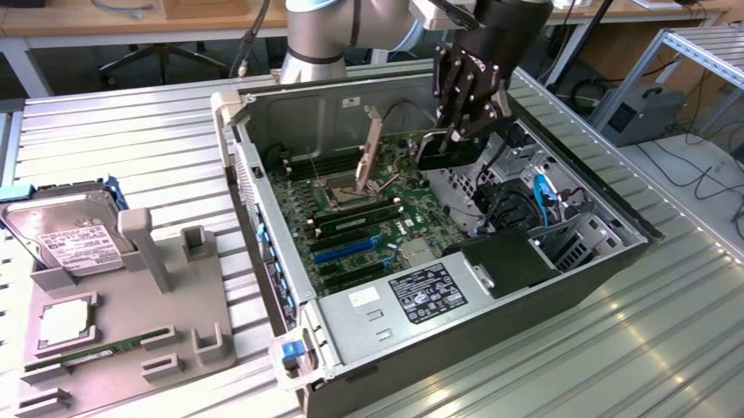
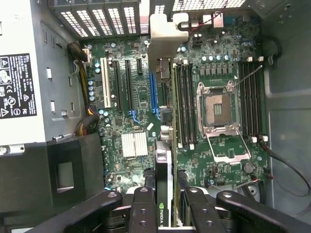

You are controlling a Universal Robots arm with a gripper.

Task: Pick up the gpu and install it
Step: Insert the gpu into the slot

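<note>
The pincer (image 1: 451, 144) (image 2: 167, 211) is clamped on the gpu (image 1: 395, 146) (image 2: 164, 165), holding the card on edge inside the open computer case (image 1: 384, 318), over the green motherboard (image 1: 361, 226) (image 2: 136, 97). The card's silver end bracket (image 1: 372, 148) (image 2: 165, 29) stands at its end farthest from the pincer — clear of the case's rear wall. On the tabletop (image 1: 139, 139), at the exterior view's left, a grey holder (image 1: 174, 296) carries a hard drive (image 1: 70, 231).
</note>
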